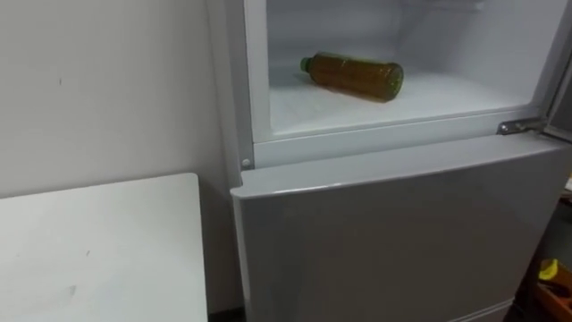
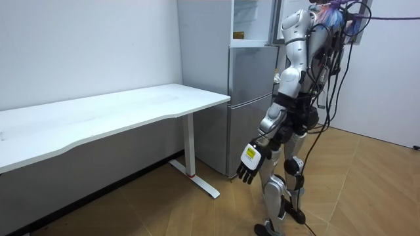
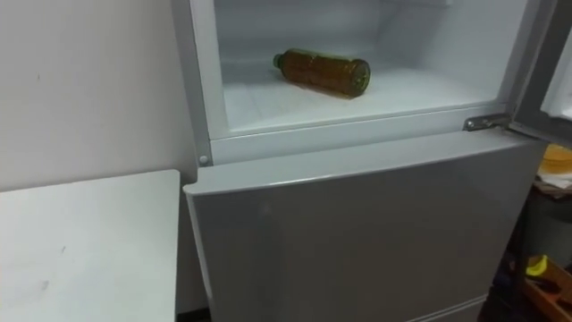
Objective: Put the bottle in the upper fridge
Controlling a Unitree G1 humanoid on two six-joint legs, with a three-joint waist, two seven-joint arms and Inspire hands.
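Left robot hand point(image 2: 252, 162) hangs low at the robot's side, fingers loose and relaxed. It grasps nothing and touches nothing, and I see bare floor point(image 2: 197, 210) under it and around it.

The upper fridge point(image 1: 375, 134) stands open, high above that hand and well apart from it. The bottle point(image 1: 351, 76) lies on its side on the compartment floor, cap toward the robot's left. It sits back from the front lip with free room on every side.

The closed lower door point(image 1: 402, 241) has its top edge just under that lip, with a metal hinge point(image 1: 521, 127) at the lip's right end.

The white surface point(image 1: 98, 250) is on the hand's own side. Its far corner comes near the fridge's left wall, with a narrow gap between.

The robot stands facing the fridge.
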